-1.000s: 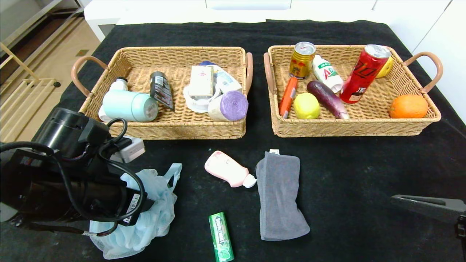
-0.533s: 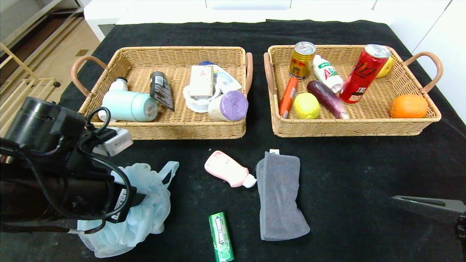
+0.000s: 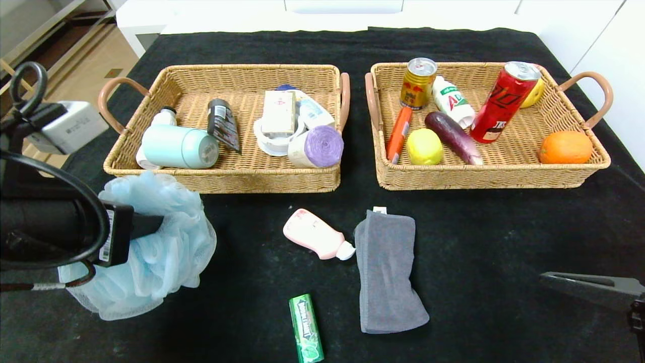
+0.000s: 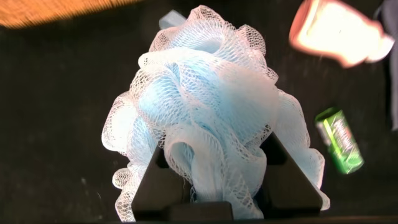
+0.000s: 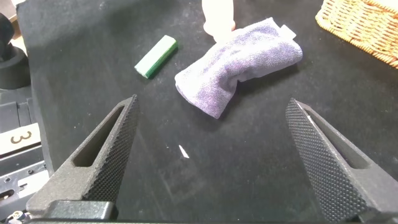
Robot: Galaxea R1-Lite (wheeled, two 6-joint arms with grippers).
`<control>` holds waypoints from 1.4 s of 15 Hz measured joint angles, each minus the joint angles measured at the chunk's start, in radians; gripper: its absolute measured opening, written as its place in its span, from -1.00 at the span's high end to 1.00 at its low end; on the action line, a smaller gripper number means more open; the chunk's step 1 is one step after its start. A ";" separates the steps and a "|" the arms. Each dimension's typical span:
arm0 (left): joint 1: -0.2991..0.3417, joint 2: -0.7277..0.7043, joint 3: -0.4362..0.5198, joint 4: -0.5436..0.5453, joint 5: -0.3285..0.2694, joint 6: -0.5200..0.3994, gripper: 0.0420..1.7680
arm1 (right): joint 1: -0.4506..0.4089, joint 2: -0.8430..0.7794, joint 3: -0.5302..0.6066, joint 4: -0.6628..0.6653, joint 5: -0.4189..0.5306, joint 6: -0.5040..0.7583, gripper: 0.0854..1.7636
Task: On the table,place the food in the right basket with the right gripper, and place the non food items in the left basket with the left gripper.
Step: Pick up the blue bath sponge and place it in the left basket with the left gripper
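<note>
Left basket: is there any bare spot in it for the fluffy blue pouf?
Yes. The woven left basket shows bare wicker along its back wall and between the black tube and white box. Its front is crowded by the mint flask and purple-ended bag roll.

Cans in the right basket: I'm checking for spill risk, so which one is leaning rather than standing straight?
The tall red can, tilted against the basket's far right corner; the shorter gold can stands nearly upright.

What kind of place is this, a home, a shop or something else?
Probably a lab or test room staged for a sorting exercise, not a home. A table draped in black cloth holds two wicker baskets of mixed groceries and toiletries, and white cabinets stand behind it.
</note>
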 joint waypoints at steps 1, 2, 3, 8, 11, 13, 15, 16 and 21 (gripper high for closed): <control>0.009 -0.001 -0.022 -0.046 -0.001 -0.017 0.46 | 0.000 0.000 0.000 0.000 0.000 -0.001 -0.94; 0.014 0.002 -0.037 -0.091 0.000 -0.032 0.47 | 0.000 0.000 0.000 0.000 0.000 0.000 -0.94; 0.022 0.014 -0.057 -0.138 0.003 -0.043 0.48 | 0.000 0.000 0.000 -0.001 0.000 -0.001 -0.94; 0.047 0.114 -0.206 -0.177 0.004 -0.051 0.51 | 0.000 0.000 0.000 -0.001 0.000 -0.001 -0.94; 0.065 0.193 -0.319 -0.177 0.003 -0.066 0.52 | 0.000 -0.001 -0.001 -0.002 0.000 -0.001 -0.94; 0.070 0.247 -0.399 -0.177 0.003 -0.077 0.53 | 0.000 -0.001 0.000 -0.002 0.000 -0.001 -0.94; 0.074 0.296 -0.471 -0.178 0.003 -0.079 0.54 | 0.000 -0.001 0.000 -0.001 0.000 -0.001 -0.94; 0.077 0.323 -0.505 -0.177 0.003 -0.079 0.54 | 0.000 -0.001 0.001 -0.001 0.000 -0.001 -0.94; 0.085 0.439 -0.669 -0.177 0.003 -0.079 0.55 | 0.000 -0.001 0.000 -0.001 0.001 0.000 -0.94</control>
